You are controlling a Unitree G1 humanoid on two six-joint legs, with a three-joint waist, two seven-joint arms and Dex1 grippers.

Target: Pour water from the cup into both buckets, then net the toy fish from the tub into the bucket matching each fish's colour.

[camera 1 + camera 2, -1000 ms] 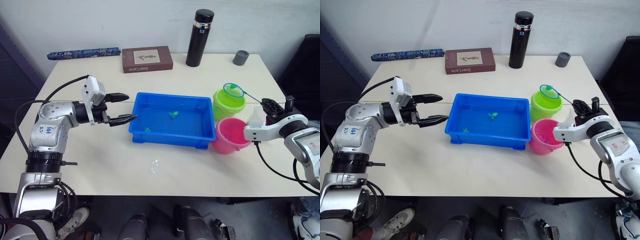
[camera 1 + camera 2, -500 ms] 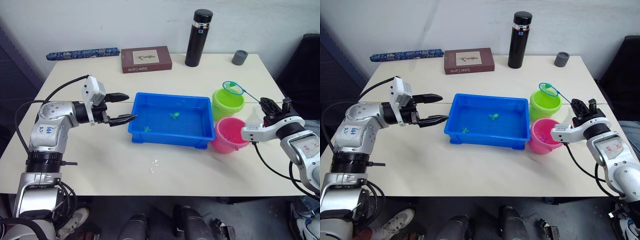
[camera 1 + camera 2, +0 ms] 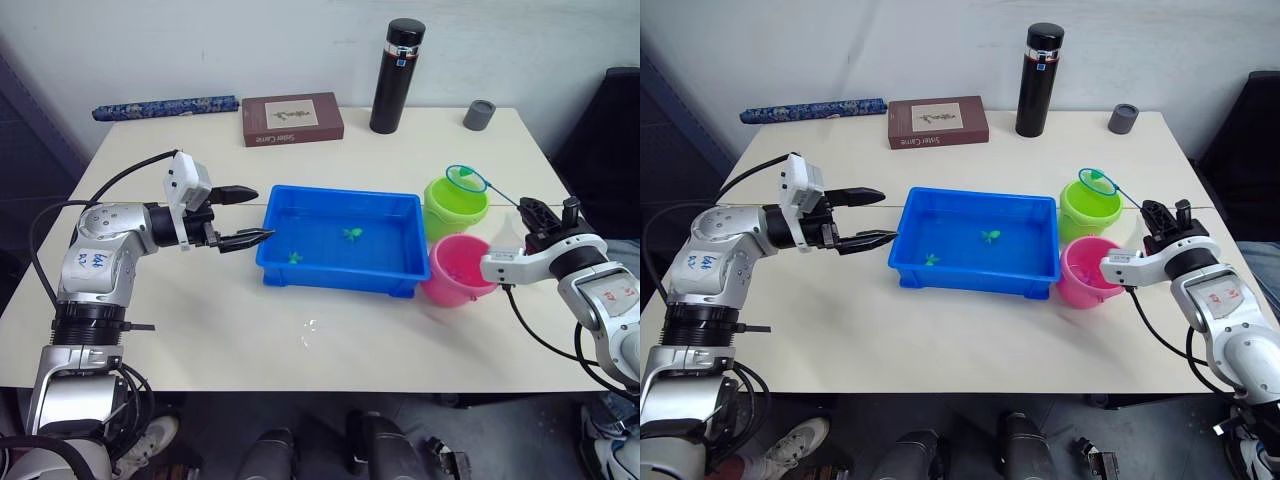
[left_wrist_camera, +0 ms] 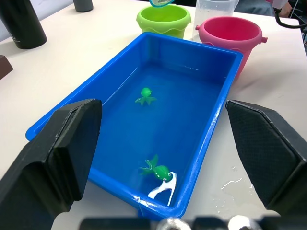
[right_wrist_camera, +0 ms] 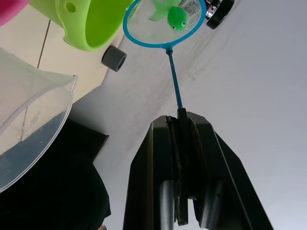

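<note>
The blue tub (image 3: 340,268) sits mid-table with water and two green toy fish (image 4: 145,96) (image 4: 157,170) in it. Right of it stand the lime green bucket (image 3: 456,208) and, nearer me, the pink bucket (image 3: 458,272). My right gripper (image 3: 545,215) is shut on the stick of the net (image 5: 165,21). The hoop hangs tilted over the green bucket's rim with a green fish (image 5: 176,17) in its mesh. The clear cup (image 5: 29,120) stands just right of the pink bucket. My left gripper (image 3: 262,212) is open, its fingers at the tub's left end.
At the back of the table are a black thermos (image 3: 397,75), a small grey cup (image 3: 480,114), a brown book (image 3: 293,118) and a blue patterned roll (image 3: 165,105). A small water splash (image 3: 310,330) lies in front of the tub.
The net stays over the green bucket, with only a slight shift of the right arm. The two fish in the tub have drifted a little. The left arm has not moved.
</note>
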